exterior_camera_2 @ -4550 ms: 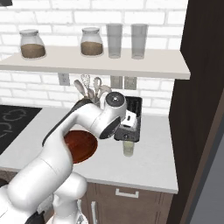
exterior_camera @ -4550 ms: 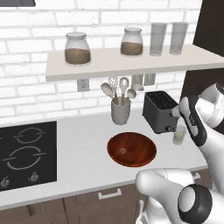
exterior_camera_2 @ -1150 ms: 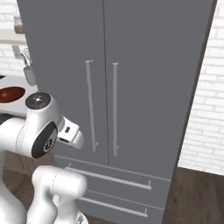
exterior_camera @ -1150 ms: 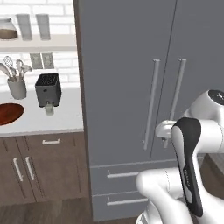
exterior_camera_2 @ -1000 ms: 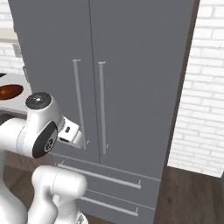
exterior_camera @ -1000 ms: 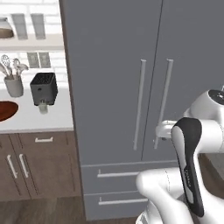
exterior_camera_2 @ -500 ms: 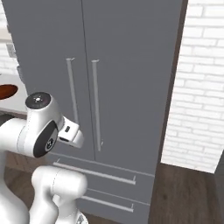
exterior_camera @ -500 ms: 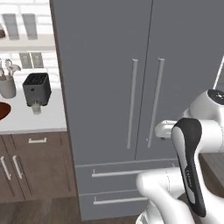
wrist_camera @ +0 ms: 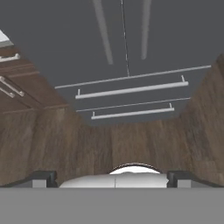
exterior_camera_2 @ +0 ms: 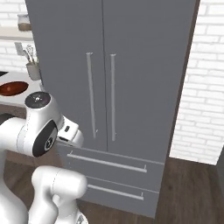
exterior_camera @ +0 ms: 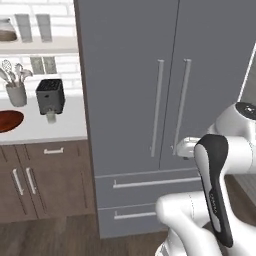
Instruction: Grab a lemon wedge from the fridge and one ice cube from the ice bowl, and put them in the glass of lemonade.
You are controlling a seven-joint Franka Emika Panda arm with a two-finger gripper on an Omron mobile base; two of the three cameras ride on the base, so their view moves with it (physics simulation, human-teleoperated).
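Base rolled right; fridge point(exterior_camera: 165, 100) now dead ahead of pincer point(wrist_camera: 114, 177), doors shut, lemon wedge presumably inside. Pincer tucked low, pointing floorward, spread wide, empty. Ice bowl point(exterior_camera: 7, 121), lemonade glass point(exterior_camera: 51, 117) far off left on desk point(exterior_camera: 70, 127). Door pull next.

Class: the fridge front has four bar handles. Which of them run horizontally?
The two drawer handles, upper and lower, lie horizontal low on the fridge. The two door handles, left and right, stand vertical.
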